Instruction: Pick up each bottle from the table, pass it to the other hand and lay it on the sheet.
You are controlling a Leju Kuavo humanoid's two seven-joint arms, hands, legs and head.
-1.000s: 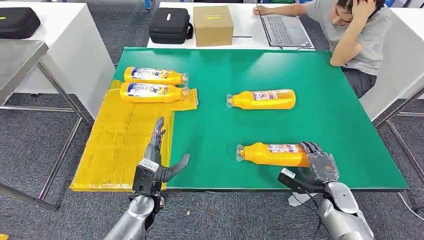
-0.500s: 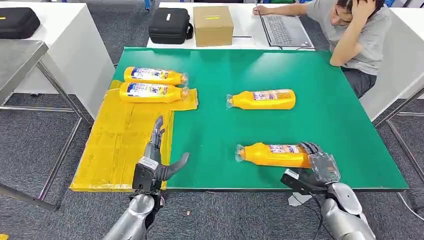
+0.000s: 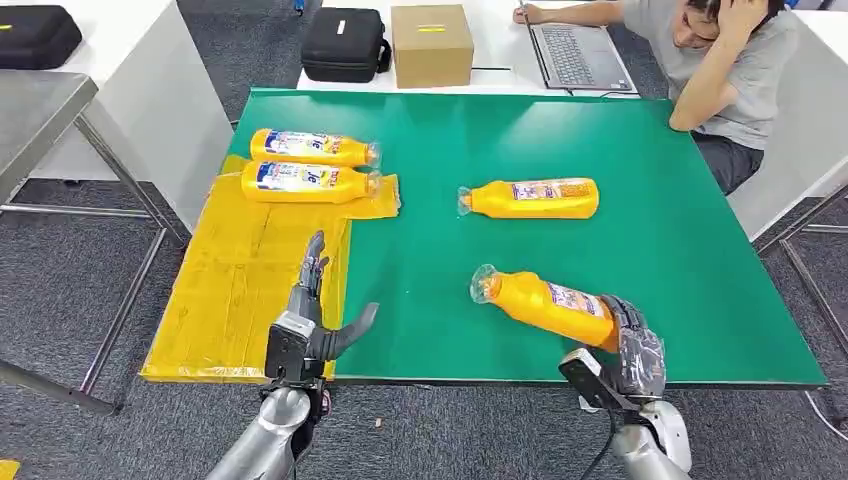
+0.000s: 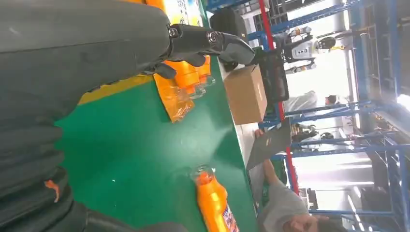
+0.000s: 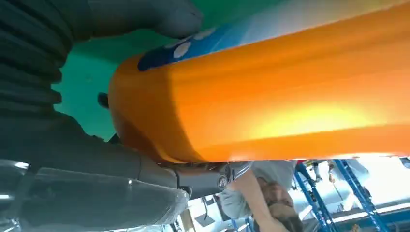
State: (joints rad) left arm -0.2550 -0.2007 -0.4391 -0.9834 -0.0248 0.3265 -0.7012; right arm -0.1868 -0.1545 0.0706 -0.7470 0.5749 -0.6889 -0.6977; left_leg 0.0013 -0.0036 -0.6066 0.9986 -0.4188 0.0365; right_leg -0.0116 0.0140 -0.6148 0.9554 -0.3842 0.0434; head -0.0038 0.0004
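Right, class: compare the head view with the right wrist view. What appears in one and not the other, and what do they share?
Head view alone: two bottles lying on the yellow sheet, the open left robot hand, a laptop.
Right wrist view alone: blue racking behind the person.
Both: the right robot hand gripping the orange bottle, and the green table.

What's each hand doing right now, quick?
Left hand: open, holding nothing, over the yellow plastic sheet.
Right hand: holding the base of an orange plastic bottle.
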